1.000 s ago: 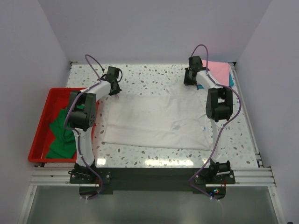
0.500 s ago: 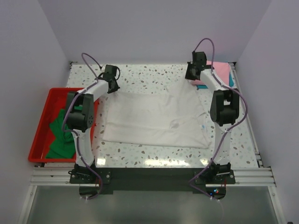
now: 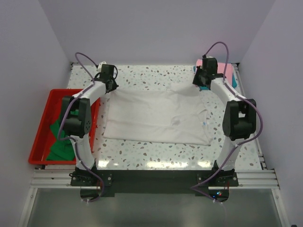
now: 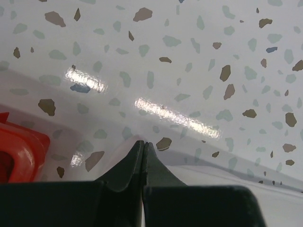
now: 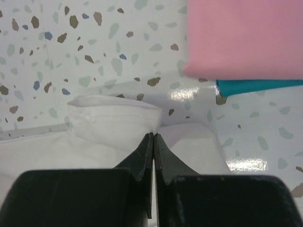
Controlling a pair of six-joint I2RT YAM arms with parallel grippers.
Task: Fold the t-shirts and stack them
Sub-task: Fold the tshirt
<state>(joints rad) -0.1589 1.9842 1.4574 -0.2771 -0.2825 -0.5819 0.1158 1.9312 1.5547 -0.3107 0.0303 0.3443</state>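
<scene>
A large white t-shirt (image 3: 156, 116) lies spread on the speckled table. My left gripper (image 3: 107, 84) is shut on its far left corner, and my right gripper (image 3: 201, 83) is shut on its far right corner. In the left wrist view the jaws (image 4: 143, 143) are pressed together, with white cloth (image 4: 246, 189) just behind them. In the right wrist view the jaws (image 5: 154, 135) pinch a raised fold of the white t-shirt (image 5: 113, 123). A folded pink t-shirt (image 3: 221, 71) lies on a teal one (image 3: 233, 82) at the far right. Both show in the right wrist view, pink (image 5: 246, 38) over teal (image 5: 260, 86).
A red plastic tray (image 3: 37, 142) at the left table edge holds a crumpled green t-shirt (image 3: 61, 142). Its corner shows in the left wrist view (image 4: 19, 151). Walls close the table's left, far and right sides.
Both grippers moved toward the far edge and outward, drawing the white shirt's far corners with them. The shirt's far corners are now lifted off the table.
</scene>
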